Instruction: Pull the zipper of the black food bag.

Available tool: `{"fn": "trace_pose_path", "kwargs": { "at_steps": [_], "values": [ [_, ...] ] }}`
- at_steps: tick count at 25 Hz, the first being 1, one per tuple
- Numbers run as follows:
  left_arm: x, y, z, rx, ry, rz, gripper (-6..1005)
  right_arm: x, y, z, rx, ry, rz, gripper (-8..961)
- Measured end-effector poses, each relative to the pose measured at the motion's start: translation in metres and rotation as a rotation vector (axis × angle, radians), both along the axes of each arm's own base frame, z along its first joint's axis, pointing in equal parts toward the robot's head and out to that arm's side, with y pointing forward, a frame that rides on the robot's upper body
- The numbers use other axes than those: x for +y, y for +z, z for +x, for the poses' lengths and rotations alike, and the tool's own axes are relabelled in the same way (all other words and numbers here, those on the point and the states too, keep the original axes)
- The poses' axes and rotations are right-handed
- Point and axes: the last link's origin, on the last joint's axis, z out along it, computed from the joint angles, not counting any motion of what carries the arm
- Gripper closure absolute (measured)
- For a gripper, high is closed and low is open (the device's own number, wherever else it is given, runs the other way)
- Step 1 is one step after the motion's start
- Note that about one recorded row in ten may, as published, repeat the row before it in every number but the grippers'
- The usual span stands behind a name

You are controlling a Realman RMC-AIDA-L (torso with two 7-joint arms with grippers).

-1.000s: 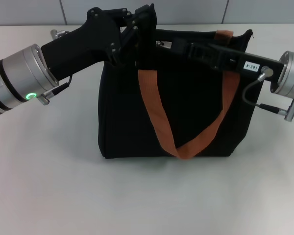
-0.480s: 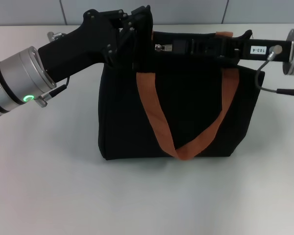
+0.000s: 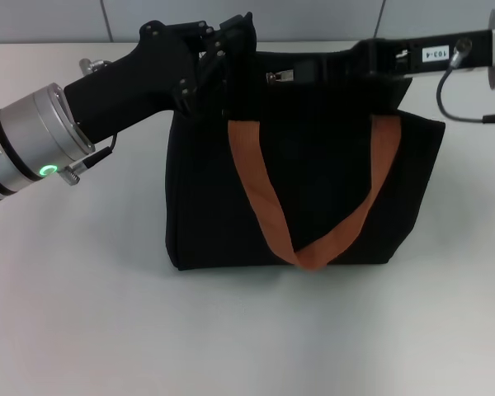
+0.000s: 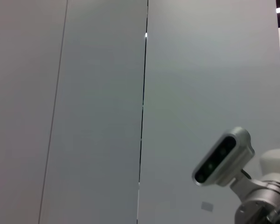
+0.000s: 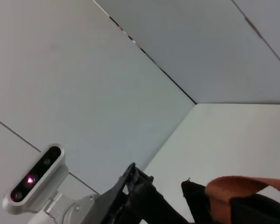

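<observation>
My right gripper (image 3: 301,76) pinches the zipper (image 3: 279,77) on the black food bag (image 3: 313,190)'s top edge, my left gripper (image 3: 231,62) clamps its left corner: pull level along the track, keeping the corner taut.

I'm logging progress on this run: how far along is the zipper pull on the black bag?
Done: both hands are at the top edge of the black bag. In hand: the left hand is at the bag's top left corner, seemingly steadying it, and the right hand reaches along the top to the silver zipper tab. Left: how far the zip has run cannot be seen.
</observation>
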Motion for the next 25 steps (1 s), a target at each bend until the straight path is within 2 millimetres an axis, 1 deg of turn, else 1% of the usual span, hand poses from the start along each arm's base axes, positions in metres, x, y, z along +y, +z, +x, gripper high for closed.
{"fn": "trace_pose_path", "kwargs": {
  "at_steps": [4,11,19,25],
  "values": [
    [-0.001,-0.001,-0.001,-0.004,0.007,-0.006,976,0.006,0.003,-0.012,-0.032,-0.014,-0.027,955],
    [-0.001,-0.002,-0.001,-0.005,0.008,-0.007,976,0.014,0.000,-0.030,-0.104,-0.024,-0.082,955],
    [-0.001,-0.001,-0.002,-0.010,0.011,-0.006,976,0.018,-0.002,-0.039,-0.182,-0.041,-0.110,956],
    [-0.002,-0.001,-0.002,-0.013,0.011,-0.005,976,0.019,0.000,-0.043,-0.216,-0.040,-0.106,956]
  ]
}}
